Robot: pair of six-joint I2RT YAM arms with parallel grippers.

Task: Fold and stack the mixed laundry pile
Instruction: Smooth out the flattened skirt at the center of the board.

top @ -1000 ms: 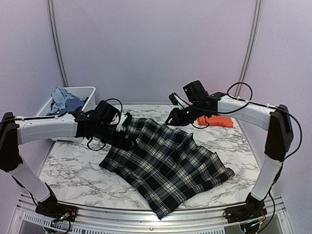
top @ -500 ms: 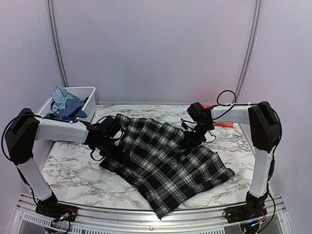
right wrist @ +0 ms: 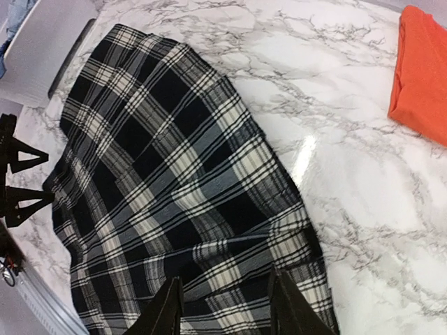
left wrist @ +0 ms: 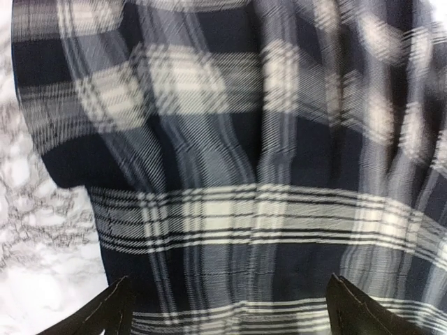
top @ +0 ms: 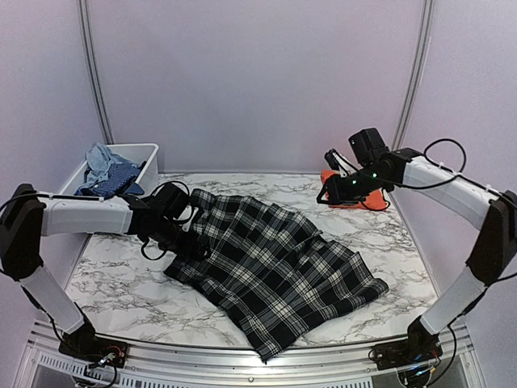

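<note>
Folding looks barely started: the big black-and-white checked cloth (top: 275, 263) lies spread on the marble table (top: 113, 283), left gripper (left wrist: 227, 286) wide open over its edge, right gripper (right wrist: 225, 276) open and empty, so next they should pinch its corners

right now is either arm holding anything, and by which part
Nothing: left jaws open over the plaid piece, right jaws open, empty, raised.
</note>
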